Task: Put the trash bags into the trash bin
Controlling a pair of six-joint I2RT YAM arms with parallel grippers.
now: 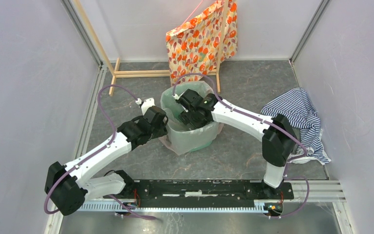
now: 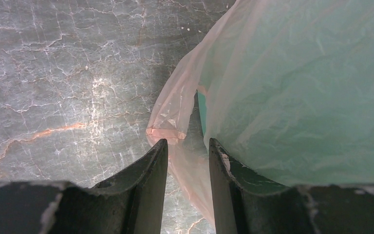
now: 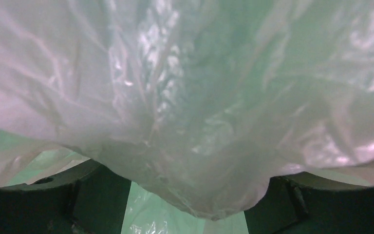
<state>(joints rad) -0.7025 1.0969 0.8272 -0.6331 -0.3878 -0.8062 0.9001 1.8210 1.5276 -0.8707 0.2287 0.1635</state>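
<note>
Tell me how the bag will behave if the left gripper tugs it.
Probably floppy: the bag wrinkles and drapes over the bin. Likely very light: its film is thin enough to show green through. Perhaps slippery, given its gloss, so the flap between the left gripper's fingers may slide out.

No legible text or markings

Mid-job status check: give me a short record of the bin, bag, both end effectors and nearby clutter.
bin: mint-green plastic trash bin, upright, centre
bag: translucent plastic trash bag draped over its rim, flap hanging outside left
left end effector: open, beside bin, fingers astride that flap
right end effector: open, inside bin, under film
clutter: blue-striped cloth right; orange floral bag behind
</note>
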